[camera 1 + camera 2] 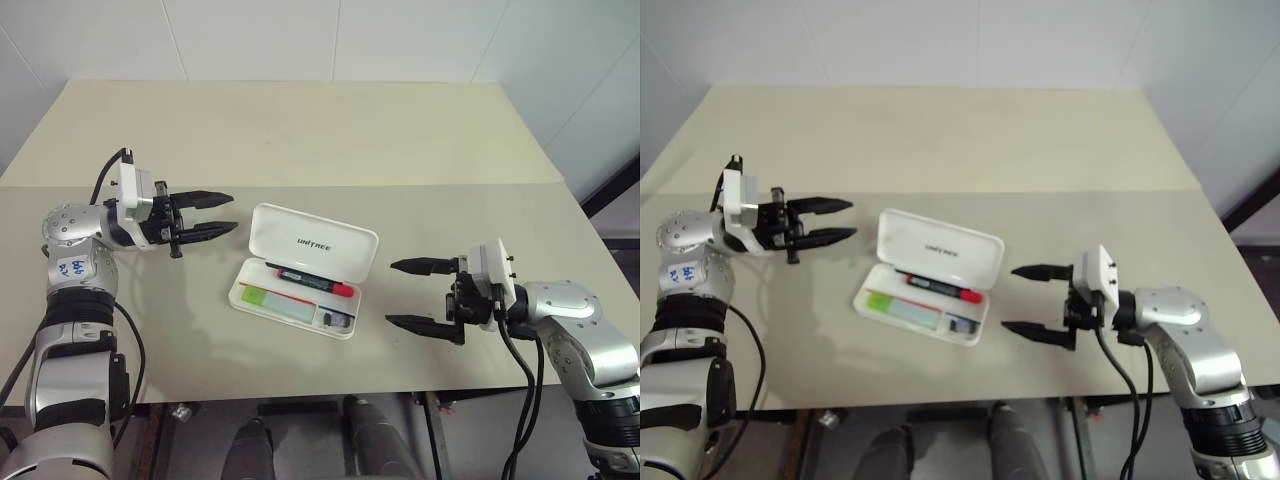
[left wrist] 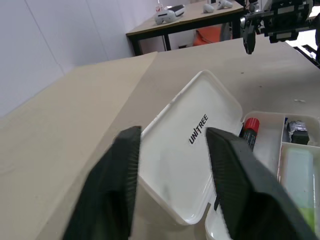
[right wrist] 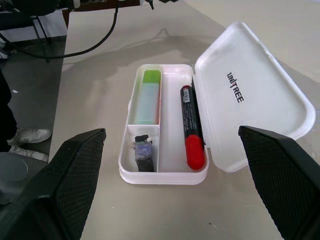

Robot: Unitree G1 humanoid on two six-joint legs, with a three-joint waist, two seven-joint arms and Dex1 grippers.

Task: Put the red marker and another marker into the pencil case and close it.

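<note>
The white pencil case lies open at the middle of the table, its lid tilted back. The red marker rests inside along the hinge side. A green-and-pale block sits in the long front compartment. My left gripper hovers to the left of the lid, pointing at it, its fingers a small way apart with nothing between them. My right gripper hangs to the right of the case, wide open and empty. The right wrist view shows the red marker and the green-and-pale block lying side by side.
A small dark item lies in the case's short end compartment. The beige table ends close in front of the case, and a second table top adjoins behind it. Bare surface lies on both sides of the case.
</note>
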